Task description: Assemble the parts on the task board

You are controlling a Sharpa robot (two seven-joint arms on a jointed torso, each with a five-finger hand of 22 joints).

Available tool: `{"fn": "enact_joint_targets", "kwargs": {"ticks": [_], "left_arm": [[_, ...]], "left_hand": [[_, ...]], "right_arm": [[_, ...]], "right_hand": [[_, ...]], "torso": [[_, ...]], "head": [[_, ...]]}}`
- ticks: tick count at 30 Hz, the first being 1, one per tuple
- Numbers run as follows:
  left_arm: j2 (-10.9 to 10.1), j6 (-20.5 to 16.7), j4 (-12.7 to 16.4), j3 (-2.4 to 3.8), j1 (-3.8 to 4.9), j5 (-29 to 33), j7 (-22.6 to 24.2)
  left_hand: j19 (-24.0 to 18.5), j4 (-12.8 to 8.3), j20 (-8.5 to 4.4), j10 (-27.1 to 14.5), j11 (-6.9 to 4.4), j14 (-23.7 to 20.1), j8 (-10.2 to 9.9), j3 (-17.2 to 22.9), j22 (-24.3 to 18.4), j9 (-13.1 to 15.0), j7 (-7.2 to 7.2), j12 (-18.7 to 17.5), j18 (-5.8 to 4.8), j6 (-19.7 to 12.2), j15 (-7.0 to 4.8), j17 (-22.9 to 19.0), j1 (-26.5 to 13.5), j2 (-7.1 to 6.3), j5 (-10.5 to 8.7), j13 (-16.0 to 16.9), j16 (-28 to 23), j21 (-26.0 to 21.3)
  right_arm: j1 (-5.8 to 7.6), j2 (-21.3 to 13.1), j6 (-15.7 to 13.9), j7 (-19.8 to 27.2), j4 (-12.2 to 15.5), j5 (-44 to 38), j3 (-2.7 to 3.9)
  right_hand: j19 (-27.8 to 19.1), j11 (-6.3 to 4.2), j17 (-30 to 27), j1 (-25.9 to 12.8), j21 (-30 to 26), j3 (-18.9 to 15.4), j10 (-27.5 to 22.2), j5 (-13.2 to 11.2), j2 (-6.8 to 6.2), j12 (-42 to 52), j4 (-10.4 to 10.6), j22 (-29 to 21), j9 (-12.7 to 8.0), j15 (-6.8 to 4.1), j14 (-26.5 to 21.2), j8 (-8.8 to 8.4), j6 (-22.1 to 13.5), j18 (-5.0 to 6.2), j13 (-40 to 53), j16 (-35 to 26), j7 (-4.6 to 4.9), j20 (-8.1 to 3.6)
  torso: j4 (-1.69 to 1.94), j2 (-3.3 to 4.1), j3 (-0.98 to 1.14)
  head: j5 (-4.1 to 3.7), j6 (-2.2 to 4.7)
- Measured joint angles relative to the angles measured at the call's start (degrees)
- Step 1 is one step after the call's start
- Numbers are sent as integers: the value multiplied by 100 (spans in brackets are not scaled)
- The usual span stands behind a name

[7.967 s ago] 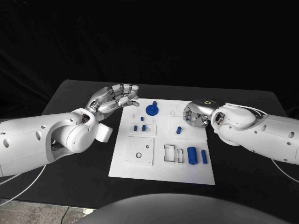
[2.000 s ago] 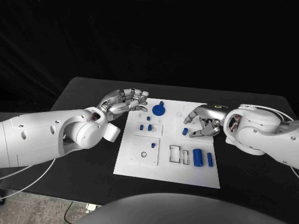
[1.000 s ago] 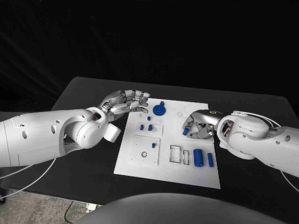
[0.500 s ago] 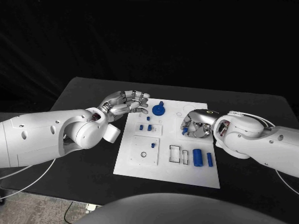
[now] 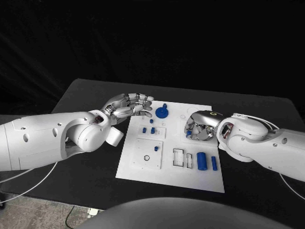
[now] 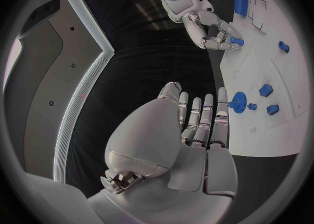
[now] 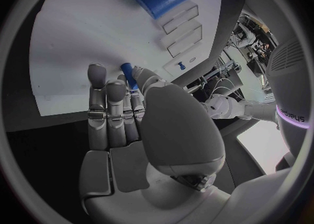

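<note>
several parts lie loose on the board [image 5: 194,177], so little looks assembled; the right hand [image 5: 200,127] pinches a small peg [image 6: 236,41] at the board's right edge, seemingly not yet seated; the left hand [image 5: 127,106] hovers off the board's far left corner, fingers apart, holding nothing; two cylinders [image 5: 201,161] lie nearer the robot, the gear [image 5: 161,113] farther.

1. The white task board [image 5: 172,164] lies on the black surface [image 5: 84,100].
2. The right hand [image 5: 199,126] rests over the board's right side, fingers curled on a small blue peg [image 5: 189,135].
3. The left hand [image 5: 127,106] hovers at the board's upper left corner (fingers apart, holding nothing), near the blue gear [image 5: 161,112].
</note>
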Motion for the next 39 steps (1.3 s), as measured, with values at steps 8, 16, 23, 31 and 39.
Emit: {"fn": "enact_joint_targets", "kwargs": {"ticks": [8,16,23,31,39], "left_arm": [[0,29,-2,0,0,0,-48],[5,47,-3,0,0,-1,-101],[28,48,-25,0,-2,-2,-113],[42,40,-41,0,-10,-3,-93],[35,-5,-31,0,-19,-3,-23]], "left_hand": [[0,-16,0,0,0,0,0,15,1,-7,-20,0,0,20,0,-5,22,22,28,-10,34,0],[0,-16,0,20,20,20,0,15,6,-12,1,0,1,41,21,-5,22,22,28,-24,34,0],[0,-16,0,20,20,20,0,15,13,-56,1,0,0,41,21,-29,60,-16,28,-64,34,0],[0,-16,0,20,20,-1,0,15,17,-83,-21,0,0,18,42,-45,60,-16,28,-94,34,0],[0,0,0,-38,55,-35,0,31,18,-122,-20,0,0,-23,49,-79,60,-16,28,-140,34,0]], "right_arm": [[13,-38,-158,47,73,-46,-6],[207,-181,-403,100,343,-77,4],[406,-360,-548,117,667,-76,4],[448,-270,-616,183,1248,-275,4],[387,217,-619,319,1331,-580,4]], "right_hand": [[35,8,48,30,110,9,49,30,30,0,-70,0,73,-24,24,43,59,-1,22,55,2,-34],[55,9,63,38,179,16,87,29,37,-10,-94,-1,123,-40,40,49,81,0,16,55,20,-54],[55,9,63,45,179,16,87,28,43,-23,-94,-1,120,-40,40,49,100,0,15,55,2,-54],[87,25,142,45,380,15,104,26,43,-33,-94,-2,132,-72,91,42,100,-1,17,142,2,-86],[107,43,197,45,467,16,124,15,43,-46,-96,3,164,-80,124,69,96,0,18,188,3,-106]], "torso": [[-2,1,0],[-1,1,0],[-1,-3,0],[2,-2,4],[10,-4,2]], "head": [[31,0],[37,0],[29,0],[-32,0],[-22,0]]}}
